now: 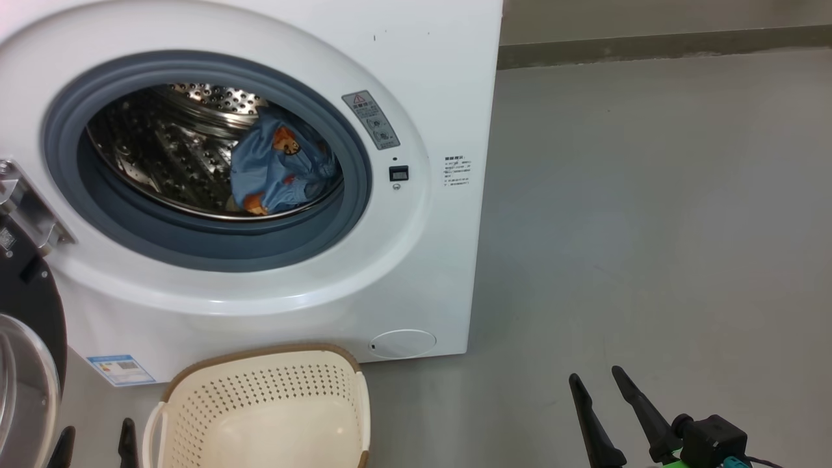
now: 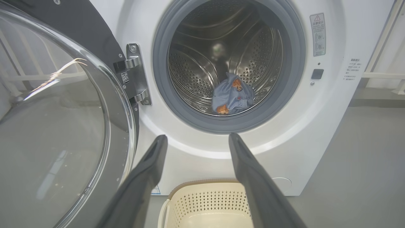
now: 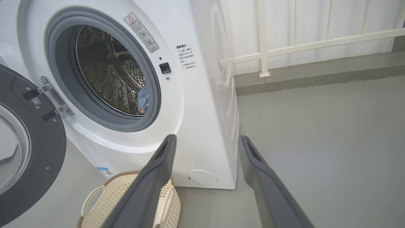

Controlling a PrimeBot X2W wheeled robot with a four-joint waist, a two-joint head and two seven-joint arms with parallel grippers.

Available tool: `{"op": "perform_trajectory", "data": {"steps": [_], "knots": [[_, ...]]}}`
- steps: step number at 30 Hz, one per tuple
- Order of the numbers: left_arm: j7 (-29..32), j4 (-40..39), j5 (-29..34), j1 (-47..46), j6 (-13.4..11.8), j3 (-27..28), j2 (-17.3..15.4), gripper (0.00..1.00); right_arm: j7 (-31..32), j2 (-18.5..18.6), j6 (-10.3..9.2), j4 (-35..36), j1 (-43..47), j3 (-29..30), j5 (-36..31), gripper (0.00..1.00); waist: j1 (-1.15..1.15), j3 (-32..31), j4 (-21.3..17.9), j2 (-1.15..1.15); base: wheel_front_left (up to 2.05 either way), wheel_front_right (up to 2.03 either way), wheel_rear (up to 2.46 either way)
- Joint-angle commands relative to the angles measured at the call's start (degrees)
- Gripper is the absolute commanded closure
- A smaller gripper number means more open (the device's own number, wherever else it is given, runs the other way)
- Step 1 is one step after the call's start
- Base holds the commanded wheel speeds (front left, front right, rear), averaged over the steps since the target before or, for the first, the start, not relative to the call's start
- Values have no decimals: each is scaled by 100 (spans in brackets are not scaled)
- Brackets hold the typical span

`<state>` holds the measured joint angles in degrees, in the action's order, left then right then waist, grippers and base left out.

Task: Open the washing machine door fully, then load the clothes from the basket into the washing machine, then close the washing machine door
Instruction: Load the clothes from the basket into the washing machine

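Note:
The white washing machine (image 1: 416,273) stands with its door (image 1: 29,338) swung wide open to the left, black ring and clear glass (image 2: 53,133) showing. Blue bear-print clothes (image 1: 279,170) lie inside the steel drum, low at its right (image 2: 232,95). The cream basket (image 1: 273,403) sits on the floor before the machine and looks empty. My left gripper (image 1: 94,439) is open at the lower left, beside the basket, nothing between its fingers (image 2: 148,171). My right gripper (image 1: 598,383) is open over the bare floor, right of the machine.
Grey floor (image 1: 650,227) stretches to the right of the machine. A white railing (image 3: 303,44) and a low wall ledge run behind. The open door takes up the space at the left.

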<state>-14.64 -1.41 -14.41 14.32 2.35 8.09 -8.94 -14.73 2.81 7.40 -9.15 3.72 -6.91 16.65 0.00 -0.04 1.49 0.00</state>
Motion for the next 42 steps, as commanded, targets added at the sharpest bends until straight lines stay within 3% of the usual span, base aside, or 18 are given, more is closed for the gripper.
{"op": "perform_trajectory", "data": {"steps": [1,42], "knots": [[-36,-113,81,-81,26,249,-33,0,-27,7,9,167,-28,-131,-92,0,0,-16,-18,0,0,0,0],[-36,298,494,-92,300,589,347,0,-27,7,9,303,-75,-74,-277,0,0,-38,-91,0,0,0,0]]}}
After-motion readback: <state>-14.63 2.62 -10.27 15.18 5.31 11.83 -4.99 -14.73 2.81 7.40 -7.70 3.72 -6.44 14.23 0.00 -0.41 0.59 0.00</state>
